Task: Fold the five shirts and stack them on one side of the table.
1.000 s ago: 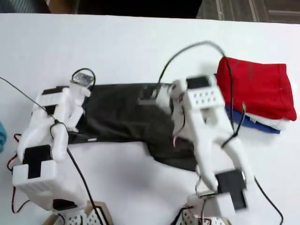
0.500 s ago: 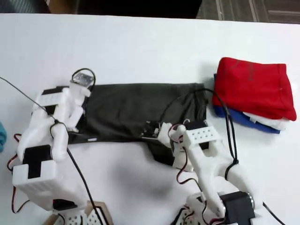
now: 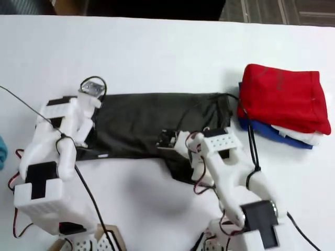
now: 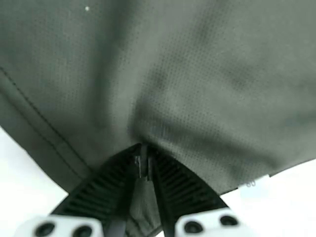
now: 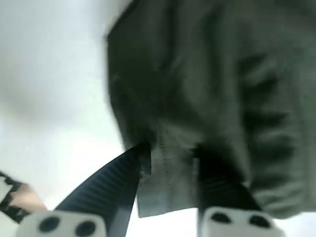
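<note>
A dark grey shirt (image 3: pixel 141 123) lies spread across the middle of the white table (image 3: pixel 157 52). Its weave fills the left wrist view (image 4: pixel 197 74), and a loose flap of it hangs toward the near edge (image 5: pixel 207 89). My left gripper (image 3: pixel 88 137) is at the shirt's left end, where its fingertips (image 4: pixel 143 160) are shut on a pinch of the fabric. My right gripper (image 3: pixel 194 166) is over the near flap. In the right wrist view it (image 5: pixel 170 158) is open, with the shirt's hem between its two fingers. At the right is a folded stack (image 3: pixel 282 99) with a red shirt on top.
Blue (image 3: pixel 261 130) and white (image 3: pixel 301 137) folded shirts lie under the red one. Black cables (image 3: pixel 251 136) loop from the right arm past the stack. A teal object (image 3: pixel 2 151) shows at the left edge. The table's far half is bare white.
The right arm has pulled back from the shirt's far right part to the near flap. The shirt's right end now lies flat and uncovered. The left arm has kept still.
</note>
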Controlling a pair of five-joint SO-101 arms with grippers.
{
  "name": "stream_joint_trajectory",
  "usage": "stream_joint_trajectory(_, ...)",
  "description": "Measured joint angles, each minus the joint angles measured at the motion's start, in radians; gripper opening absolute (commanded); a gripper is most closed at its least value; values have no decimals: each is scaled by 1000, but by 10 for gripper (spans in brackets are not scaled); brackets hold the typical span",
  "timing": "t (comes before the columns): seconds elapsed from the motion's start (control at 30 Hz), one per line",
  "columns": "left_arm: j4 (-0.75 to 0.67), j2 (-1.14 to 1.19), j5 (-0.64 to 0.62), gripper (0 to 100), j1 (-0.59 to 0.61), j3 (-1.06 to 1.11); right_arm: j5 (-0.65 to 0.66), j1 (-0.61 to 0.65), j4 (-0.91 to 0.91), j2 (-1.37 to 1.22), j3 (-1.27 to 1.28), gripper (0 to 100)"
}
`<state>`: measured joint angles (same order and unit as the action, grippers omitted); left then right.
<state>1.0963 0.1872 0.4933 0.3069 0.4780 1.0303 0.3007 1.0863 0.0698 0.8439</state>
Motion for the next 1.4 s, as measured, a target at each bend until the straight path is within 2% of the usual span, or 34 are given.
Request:
stream_joint_trajectory(0.27, 0, 0, 0, 26, 0, 0, 2, -2, 2, -40, -72, 21)
stream_joint_trajectory(0.5, 0, 0, 0, 26, 0, 0, -2, 3, 120, -49, -175, 29)
stream_joint_trajectory(0.7, 0, 0, 0, 26, 0, 0, -44, 5, 169, -49, -183, 221)
stream_joint_trajectory(0.9, 0, 0, 0, 26, 0, 0, -35, 74, 204, 66, -127, 200)
stream_joint_trajectory(1.03, 0, 0, 0, 26, 0, 0, -41, 160, 180, 106, -64, 201)
stream_joint_trajectory(1.4, 0, 0, 0, 26, 0, 0, -83, 173, 6, -49, -75, 199)
